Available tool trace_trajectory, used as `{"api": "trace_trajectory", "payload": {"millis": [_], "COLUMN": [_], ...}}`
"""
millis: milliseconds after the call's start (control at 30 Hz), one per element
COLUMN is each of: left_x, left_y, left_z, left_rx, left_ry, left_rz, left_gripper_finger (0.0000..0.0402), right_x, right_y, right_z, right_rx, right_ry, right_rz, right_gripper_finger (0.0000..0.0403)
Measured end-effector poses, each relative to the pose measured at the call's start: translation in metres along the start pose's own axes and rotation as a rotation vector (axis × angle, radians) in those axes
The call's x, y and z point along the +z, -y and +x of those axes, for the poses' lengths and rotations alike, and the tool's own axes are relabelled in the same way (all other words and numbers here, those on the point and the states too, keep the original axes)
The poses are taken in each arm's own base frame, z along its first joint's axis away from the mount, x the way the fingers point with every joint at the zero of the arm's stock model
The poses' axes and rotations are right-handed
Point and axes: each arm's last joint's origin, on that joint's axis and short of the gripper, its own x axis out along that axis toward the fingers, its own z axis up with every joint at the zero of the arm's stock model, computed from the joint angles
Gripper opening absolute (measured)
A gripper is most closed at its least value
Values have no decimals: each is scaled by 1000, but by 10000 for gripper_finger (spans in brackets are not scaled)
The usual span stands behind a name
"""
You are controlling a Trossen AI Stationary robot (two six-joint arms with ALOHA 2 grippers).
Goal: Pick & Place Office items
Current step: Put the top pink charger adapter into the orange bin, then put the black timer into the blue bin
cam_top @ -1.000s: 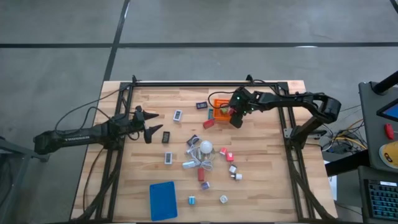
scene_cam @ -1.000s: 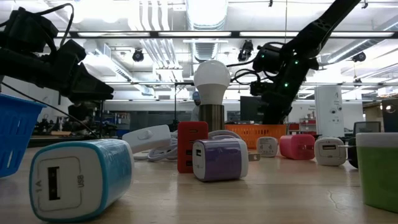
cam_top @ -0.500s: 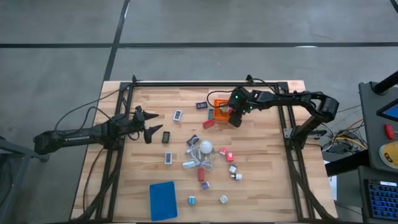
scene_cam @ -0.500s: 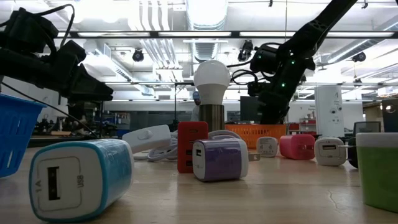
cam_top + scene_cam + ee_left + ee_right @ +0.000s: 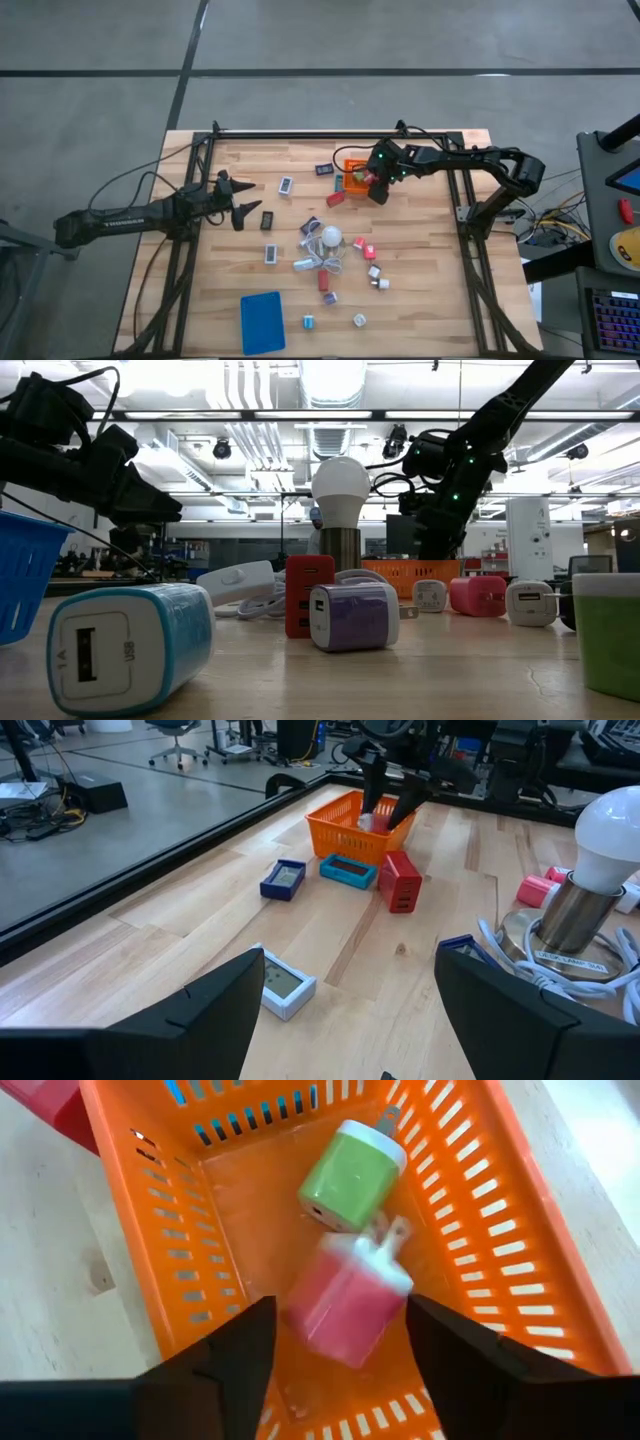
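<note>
Right gripper (image 5: 335, 1330) poised above the orange basket (image 5: 520, 1270), fingers spread and empty — pink charger (image 5: 345, 1305) lies released beside the green charger (image 5: 350, 1177); left gripper (image 5: 240, 205) waits open, holding nothing.

"USB", "1A" on teal charger (image 5: 130, 647); "TROSSEN" on left arm (image 5: 120, 219).

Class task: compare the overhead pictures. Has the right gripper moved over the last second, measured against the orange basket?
No. The right gripper has stayed in place against the orange basket, and hangs open over it.

The orange basket (image 5: 150, 1210) runs past the picture's edges.
</note>
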Motion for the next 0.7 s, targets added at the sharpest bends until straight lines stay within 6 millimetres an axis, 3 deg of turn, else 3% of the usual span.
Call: {"api": "trace_trajectory", "payload": {"millis": [133, 300, 533, 700], "left_x": [0, 0, 4, 2], "left_y": [0, 0, 0, 0], "left_z": [0, 0, 0, 1], "left_rx": [1, 10, 6, 7], "left_ry": [0, 4, 41, 23], "left_rz": [0, 0, -22, -84], "left_gripper_finger": [300, 300, 300, 300], "right_x": [2, 12, 34, 33], "right_y": [0, 0, -16, -37], "right_z": [0, -3, -29, -52], "right_rx": [-4, -16, -5, 66], "right_ry": [18, 127, 490, 776], "right_rz": [-1, -24, -139, -217], "right_gripper_finger": [242, 236, 227, 228]}}
